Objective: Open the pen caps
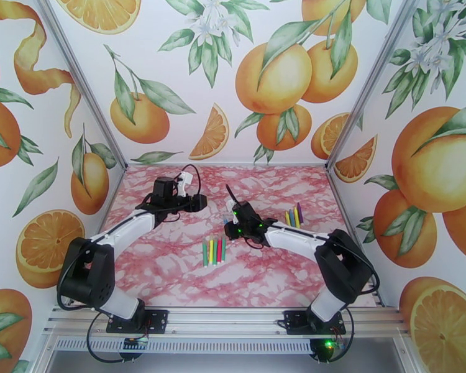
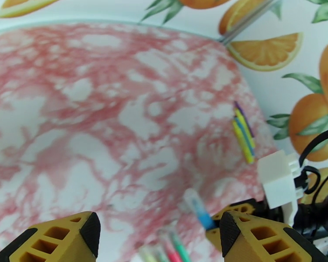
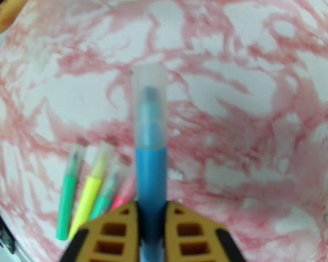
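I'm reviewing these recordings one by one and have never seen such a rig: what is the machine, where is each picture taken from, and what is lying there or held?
These are two robot arms bolted at the near edge of a pink marbled table. The wide picture looks down from above and behind them. The other two come from a camera on each wrist, so the yellow fingers at the bottom are that arm's own. Small marker pens lie on the table in a middle bunch and a right-hand bunch. The right gripper is shut on a blue pen, its clear cap on. The left gripper is open and holds nothing.
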Action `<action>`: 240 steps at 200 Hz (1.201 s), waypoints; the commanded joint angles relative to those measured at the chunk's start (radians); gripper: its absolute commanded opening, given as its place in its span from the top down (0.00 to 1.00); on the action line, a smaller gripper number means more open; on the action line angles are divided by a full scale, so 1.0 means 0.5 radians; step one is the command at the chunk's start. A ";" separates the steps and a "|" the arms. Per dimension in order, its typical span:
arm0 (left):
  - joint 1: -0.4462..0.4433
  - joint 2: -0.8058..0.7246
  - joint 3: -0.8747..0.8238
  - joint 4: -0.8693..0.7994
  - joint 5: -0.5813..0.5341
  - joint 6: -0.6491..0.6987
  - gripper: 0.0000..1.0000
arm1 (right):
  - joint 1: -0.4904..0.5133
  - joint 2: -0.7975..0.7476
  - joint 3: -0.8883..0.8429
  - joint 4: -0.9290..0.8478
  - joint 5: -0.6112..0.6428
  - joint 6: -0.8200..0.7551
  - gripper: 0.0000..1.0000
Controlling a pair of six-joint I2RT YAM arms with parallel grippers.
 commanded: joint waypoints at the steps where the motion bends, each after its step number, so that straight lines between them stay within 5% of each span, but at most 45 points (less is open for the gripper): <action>1: -0.062 0.054 0.053 0.177 0.160 -0.069 0.25 | -0.001 -0.087 -0.034 0.191 -0.085 -0.037 0.84; 134: -0.188 0.160 0.156 0.213 0.209 -0.162 0.30 | 0.007 -0.227 -0.060 0.421 -0.156 -0.098 0.84; 240: -0.229 0.219 0.214 0.279 0.347 -0.236 0.55 | 0.023 -0.219 -0.042 0.455 -0.175 -0.141 0.84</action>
